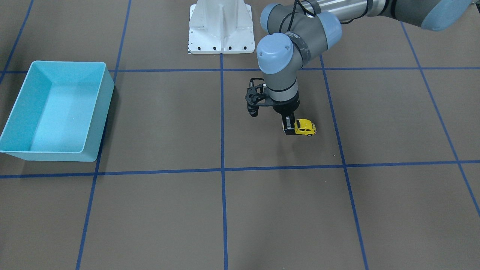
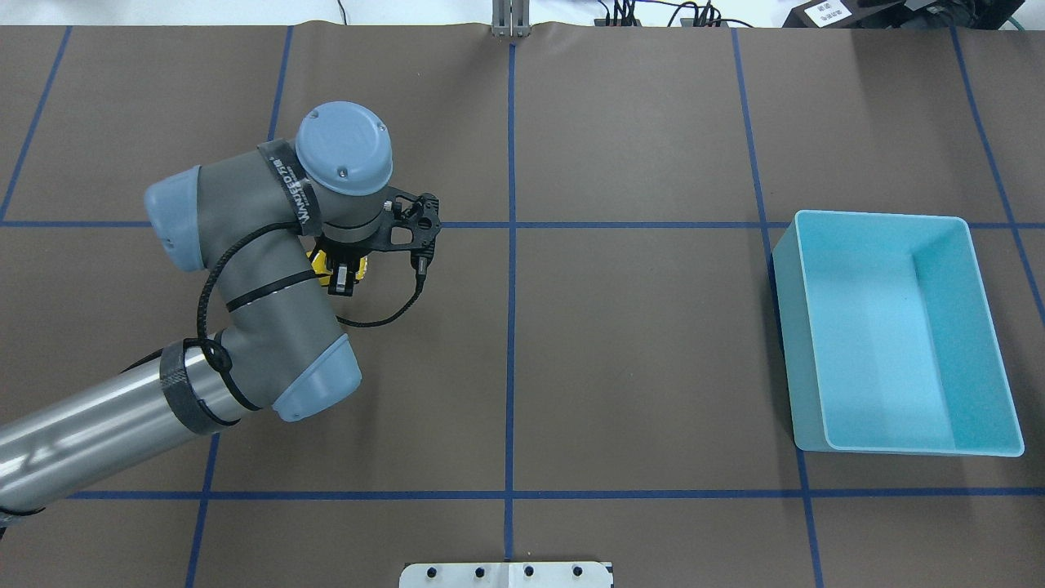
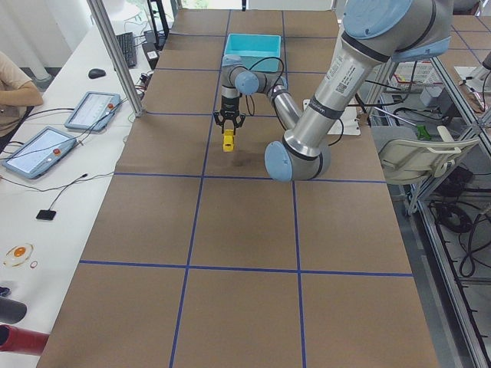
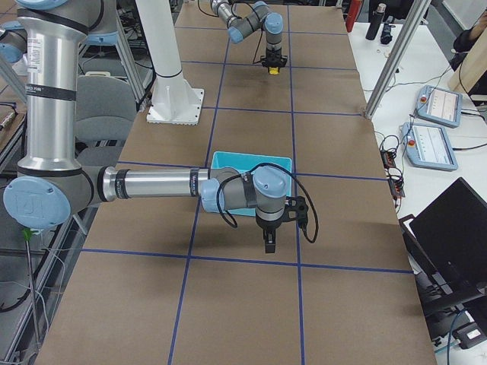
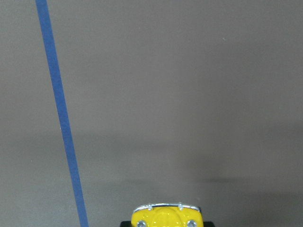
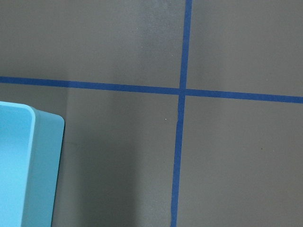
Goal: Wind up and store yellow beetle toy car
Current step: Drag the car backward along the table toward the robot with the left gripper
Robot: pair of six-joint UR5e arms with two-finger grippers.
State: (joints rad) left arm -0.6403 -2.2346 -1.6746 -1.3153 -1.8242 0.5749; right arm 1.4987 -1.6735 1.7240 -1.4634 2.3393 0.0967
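The yellow beetle toy car (image 1: 305, 127) is in the jaws of my left gripper (image 1: 291, 128), left of the table's middle in the overhead view, where the wrist hides most of the car (image 2: 362, 265). The left gripper (image 2: 341, 275) points straight down and is shut on the car. The car's nose (image 5: 165, 216) shows at the bottom edge of the left wrist view, seemingly a little above the brown table. My right gripper (image 4: 270, 242) points down beside the blue bin (image 4: 251, 158). I cannot tell whether it is open or shut.
The empty blue bin (image 2: 785, 343) stands on the table's right side, far from the car, and its corner (image 6: 28, 165) shows in the right wrist view. Blue tape lines grid the brown table. The white robot base (image 1: 221, 26) is at the robot's edge.
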